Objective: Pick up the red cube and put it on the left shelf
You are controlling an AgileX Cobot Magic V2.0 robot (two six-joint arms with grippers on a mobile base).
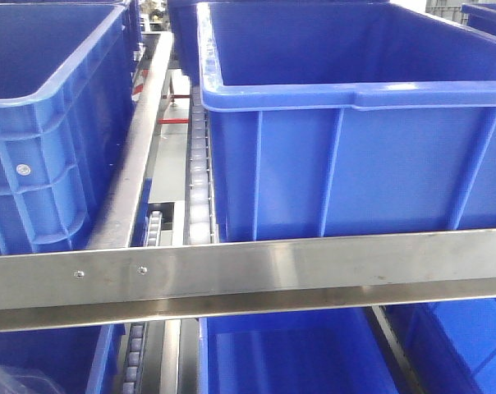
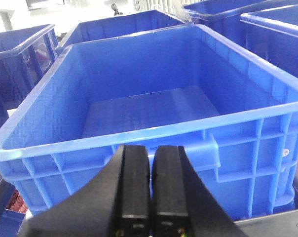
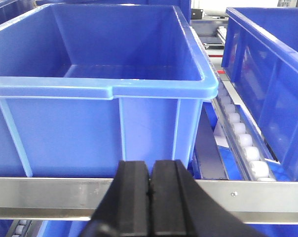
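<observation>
Facing blue crates [image 1: 346,156], end effectors closed

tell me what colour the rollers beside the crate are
White, or translucent white: the rollers show best in the right wrist view, right of the blue crate.

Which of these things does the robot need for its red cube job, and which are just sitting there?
For the job: left gripper, shut and empty; right gripper, shut and empty. No red cube shows in any view.

Just sitting there: blue tubs, metal rail, white rollers.
</observation>
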